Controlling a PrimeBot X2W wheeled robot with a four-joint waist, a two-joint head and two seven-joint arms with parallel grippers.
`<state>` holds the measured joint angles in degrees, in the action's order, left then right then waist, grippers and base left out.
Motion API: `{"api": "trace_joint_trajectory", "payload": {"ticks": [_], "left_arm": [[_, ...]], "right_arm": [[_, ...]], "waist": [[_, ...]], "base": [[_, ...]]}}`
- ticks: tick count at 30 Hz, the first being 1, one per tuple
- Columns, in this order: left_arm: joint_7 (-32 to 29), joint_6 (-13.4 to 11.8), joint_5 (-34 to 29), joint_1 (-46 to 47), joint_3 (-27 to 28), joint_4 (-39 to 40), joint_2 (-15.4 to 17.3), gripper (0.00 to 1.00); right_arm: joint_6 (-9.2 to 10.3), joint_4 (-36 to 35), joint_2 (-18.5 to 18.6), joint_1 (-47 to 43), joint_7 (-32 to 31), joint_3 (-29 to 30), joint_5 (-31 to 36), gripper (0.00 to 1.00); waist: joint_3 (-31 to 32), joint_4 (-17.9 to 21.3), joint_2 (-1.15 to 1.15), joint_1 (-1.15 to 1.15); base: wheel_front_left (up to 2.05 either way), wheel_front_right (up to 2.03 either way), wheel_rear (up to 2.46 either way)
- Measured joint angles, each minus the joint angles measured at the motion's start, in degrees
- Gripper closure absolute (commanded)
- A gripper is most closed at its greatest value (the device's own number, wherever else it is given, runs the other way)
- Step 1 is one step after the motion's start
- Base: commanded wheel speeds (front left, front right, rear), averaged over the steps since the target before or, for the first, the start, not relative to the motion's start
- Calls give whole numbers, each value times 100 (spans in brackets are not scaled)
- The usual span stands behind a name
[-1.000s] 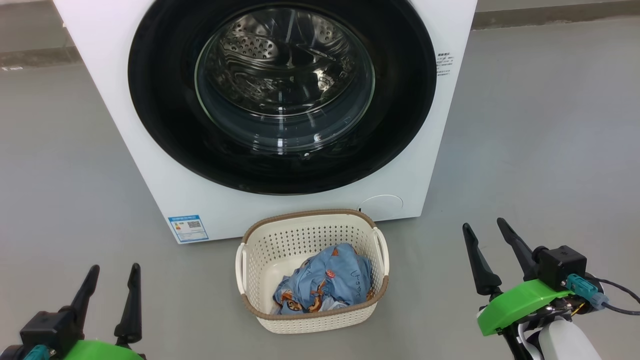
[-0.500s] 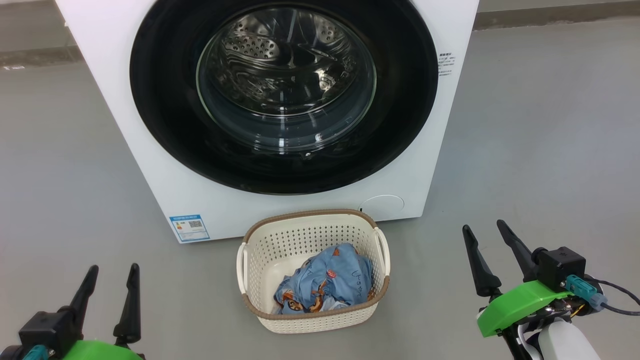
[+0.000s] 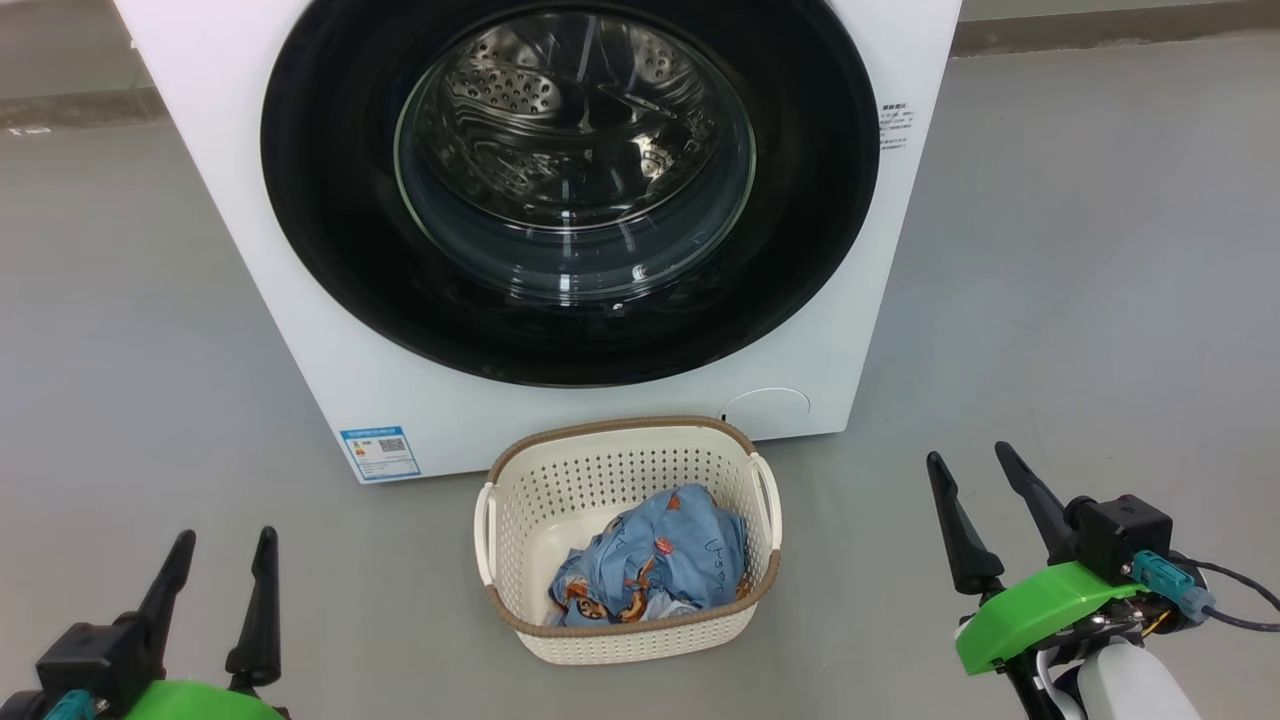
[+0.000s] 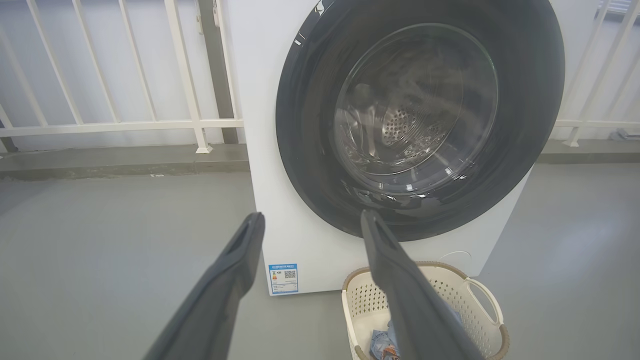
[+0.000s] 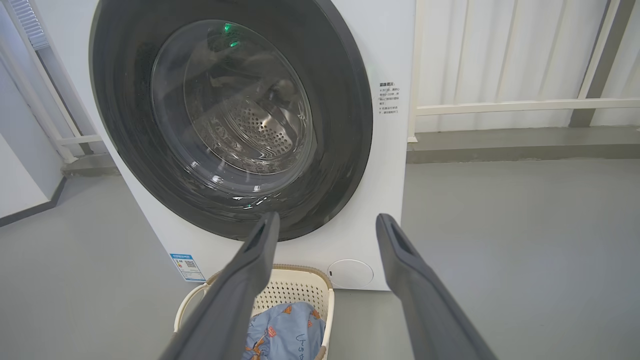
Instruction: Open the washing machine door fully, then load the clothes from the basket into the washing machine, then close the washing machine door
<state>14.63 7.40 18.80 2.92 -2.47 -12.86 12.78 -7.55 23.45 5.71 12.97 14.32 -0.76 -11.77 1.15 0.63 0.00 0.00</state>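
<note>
The left gripper (image 3: pixel 227 538) hung at the lower left of the head view, above the grey floor (image 3: pixel 1050 300). Its two dark fingers were spread wide with nothing between them, touching nothing. The right gripper (image 3: pixel 968 456) hung at the lower right, well apart from the left. Its jaws were just as wide and also held and touched nothing.

Between the grippers and a little farther forward, the basket (image 3: pixel 620 430) stood on the floor just in front of the washer (image 3: pixel 230 200). The clothes (image 3: pixel 650 565) lay crumpled in the basket, towards its right side. The door (image 3: pixel 330 250) stood slightly ajar, its right edge out from the washer's front, and the steel drum showed through its glass. Low on the washer's front, a blue label (image 3: pixel 379 453) sat at the left and a round flap (image 3: pixel 765 410) at the right. In the left wrist view a white railing (image 4: pixel 120 125) ran behind the washer.
</note>
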Motion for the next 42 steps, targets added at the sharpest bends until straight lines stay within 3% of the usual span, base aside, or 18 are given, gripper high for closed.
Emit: {"api": "trace_joint_trajectory", "payload": {"ticks": [14, 32, 42], "left_arm": [[0, 0, -136, 2, 87, 26, -1, 0], [0, 0, -43, 3, 212, 174, -87, 0], [0, 0, -79, 2, 197, 185, -110, 0]], "right_arm": [[0, -35, -44, 55, 0, 46, 54, 0], [0, -64, -74, 61, 0, 174, 69, 0], [0, -86, -66, 61, 0, 178, 104, 0]], "waist": [[-84, -9, 0, 0], [-119, -33, 0, 0], [-123, -50, 0, 0]], "base": [[14, 14, -28], [101, 101, -202], [42, 42, -84]]}}
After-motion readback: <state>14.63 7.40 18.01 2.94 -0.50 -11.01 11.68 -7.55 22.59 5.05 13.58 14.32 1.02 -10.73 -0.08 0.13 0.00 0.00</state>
